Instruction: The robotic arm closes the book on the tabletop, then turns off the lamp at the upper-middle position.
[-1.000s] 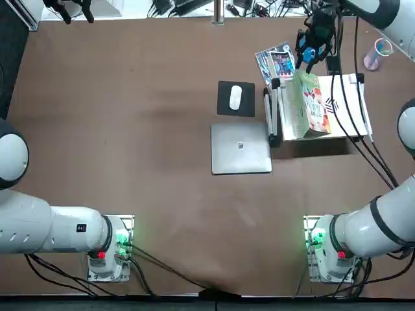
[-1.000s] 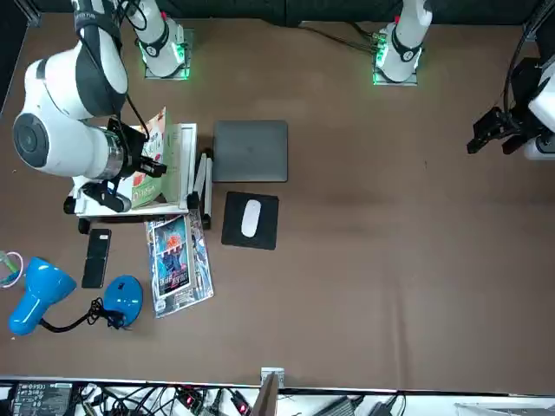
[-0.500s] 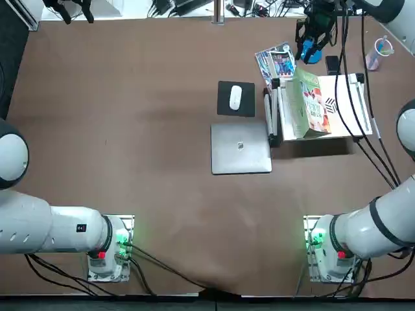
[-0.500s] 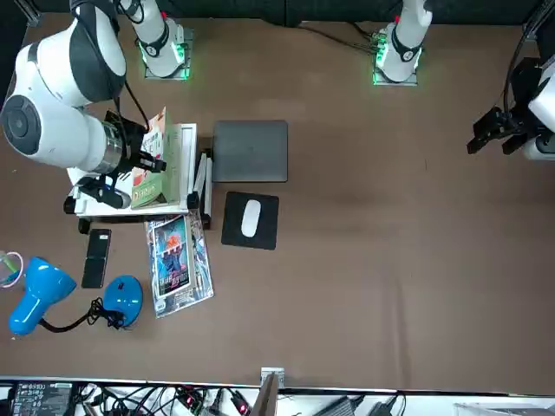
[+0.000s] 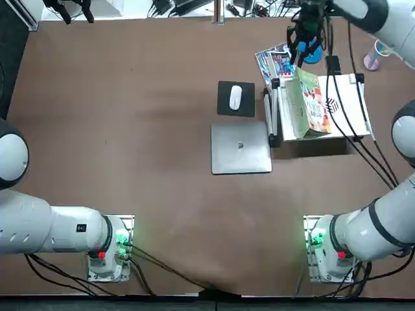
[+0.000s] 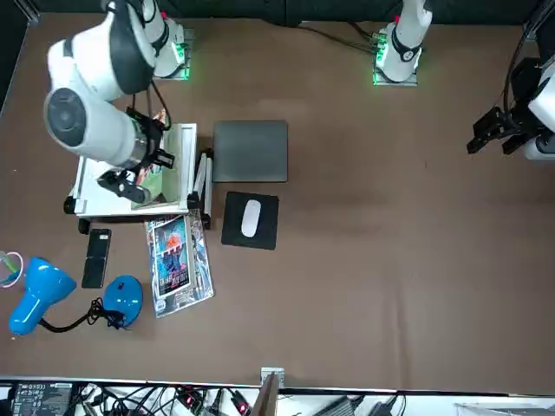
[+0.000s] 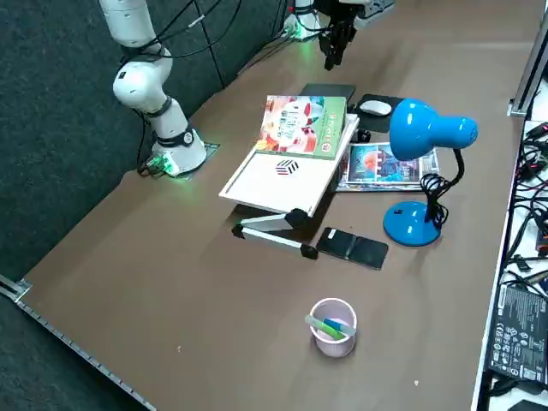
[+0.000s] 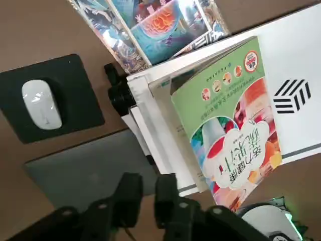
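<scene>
The book (image 5: 307, 103) lies with its light green cover (image 8: 228, 125) up on a tilted white stand (image 5: 351, 109), its pages slightly fanned at the spine side. The lamp (image 7: 422, 130) is bright blue with a round base (image 6: 125, 295) and stands beyond the stand near the table's far edge. My right gripper (image 8: 147, 193) hangs high over the table by the book and the laptop, shut and holding nothing. It shows as a dark shape in the top view (image 5: 300, 46) and in the right side view (image 7: 332, 44). In the front view my arm covers most of the book.
A grey laptop (image 5: 240, 148) and a mouse on a black pad (image 5: 235, 97) lie left of the stand. A glossy blue booklet (image 5: 277, 62) and a black phone (image 6: 96, 246) lie near the lamp. A pink cup (image 7: 332, 326) stands at the far right corner.
My right arm has moved only a little, staying near the book. The book and the lamp have stayed where they were.
</scene>
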Motion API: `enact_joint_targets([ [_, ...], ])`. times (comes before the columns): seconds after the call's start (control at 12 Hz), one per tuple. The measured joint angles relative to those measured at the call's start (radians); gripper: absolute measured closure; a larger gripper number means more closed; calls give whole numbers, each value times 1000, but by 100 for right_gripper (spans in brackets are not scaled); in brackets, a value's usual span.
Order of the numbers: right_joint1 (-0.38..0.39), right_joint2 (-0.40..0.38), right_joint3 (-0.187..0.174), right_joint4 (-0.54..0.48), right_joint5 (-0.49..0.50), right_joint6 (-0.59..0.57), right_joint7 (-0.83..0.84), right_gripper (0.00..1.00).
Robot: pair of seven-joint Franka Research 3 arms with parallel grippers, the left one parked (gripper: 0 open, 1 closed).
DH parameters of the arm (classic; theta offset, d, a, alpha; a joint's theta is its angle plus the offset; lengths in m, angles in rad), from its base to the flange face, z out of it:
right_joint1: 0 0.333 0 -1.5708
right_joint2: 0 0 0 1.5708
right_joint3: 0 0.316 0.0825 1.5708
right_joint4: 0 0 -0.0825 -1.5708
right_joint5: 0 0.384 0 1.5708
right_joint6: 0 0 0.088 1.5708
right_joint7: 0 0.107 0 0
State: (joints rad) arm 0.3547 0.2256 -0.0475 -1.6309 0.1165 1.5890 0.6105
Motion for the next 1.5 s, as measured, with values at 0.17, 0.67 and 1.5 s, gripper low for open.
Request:
enact_joint_targets([
  [0.17,43,21,0,9,-46,11,56,89],
  [0.67,142,150,1,72,-179,18,159,99],
  [1.5,159,295,-14,253,-299,33,164,99],
])
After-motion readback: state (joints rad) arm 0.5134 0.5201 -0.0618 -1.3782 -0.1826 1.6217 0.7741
